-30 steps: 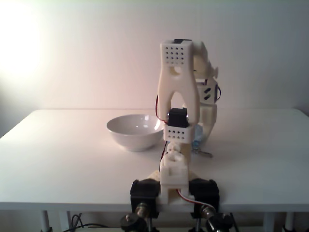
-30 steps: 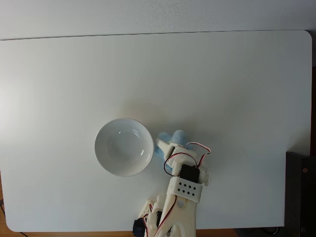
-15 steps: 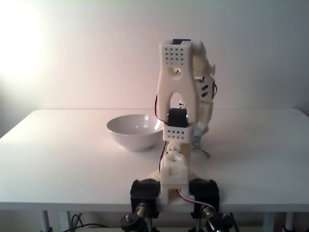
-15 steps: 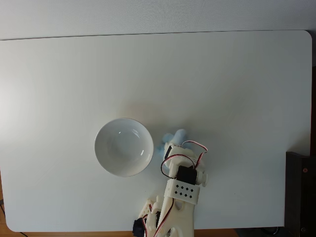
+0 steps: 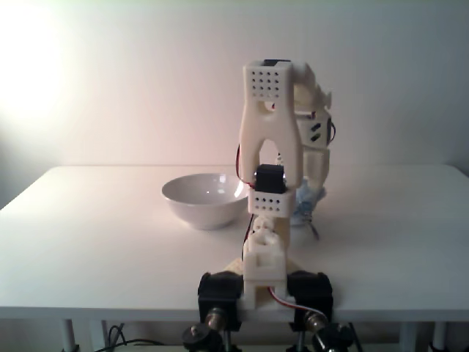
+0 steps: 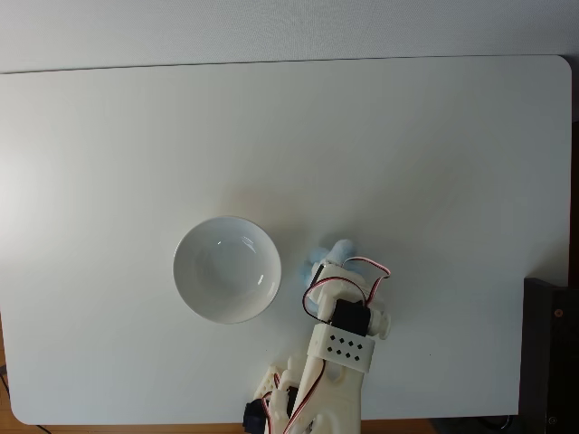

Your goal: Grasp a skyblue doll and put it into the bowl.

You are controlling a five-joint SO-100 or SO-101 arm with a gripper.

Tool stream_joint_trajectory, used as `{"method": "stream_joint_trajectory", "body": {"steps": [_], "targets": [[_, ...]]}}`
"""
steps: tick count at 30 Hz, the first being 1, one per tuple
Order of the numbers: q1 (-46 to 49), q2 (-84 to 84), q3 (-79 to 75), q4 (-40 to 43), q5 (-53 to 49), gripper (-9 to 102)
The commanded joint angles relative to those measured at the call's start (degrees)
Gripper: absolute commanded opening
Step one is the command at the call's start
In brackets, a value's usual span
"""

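The skyblue doll (image 6: 336, 250) lies on the white table (image 6: 434, 163) directly under the tip of the arm, a pale blue fuzz poking out past the gripper (image 6: 327, 264) in a fixed view from above; in a fixed view from the front it shows as a bluish patch (image 5: 306, 202) low beside the arm's lower link, just below the gripper (image 5: 311, 196). The fingers stand only a little apart and have hold of the doll. The bowl (image 6: 226, 269) sits just to the gripper's left in the view from above, close to the doll but apart from it, with nothing inside. The arm's base (image 5: 264, 290) stands at the table's near edge.
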Motion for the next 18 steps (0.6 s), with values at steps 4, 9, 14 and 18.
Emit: {"method": "stream_joint_trajectory", "body": {"steps": [4,9,14,18], "targets": [[0.09,0.88,-8.44,3.52,-0.44,1],[0.09,1.49,-15.03,3.78,-0.44,1],[-1.14,8.88,-18.72,3.78,-0.35,1],[-5.54,16.61,-18.11,3.87,-0.53,1]]}}
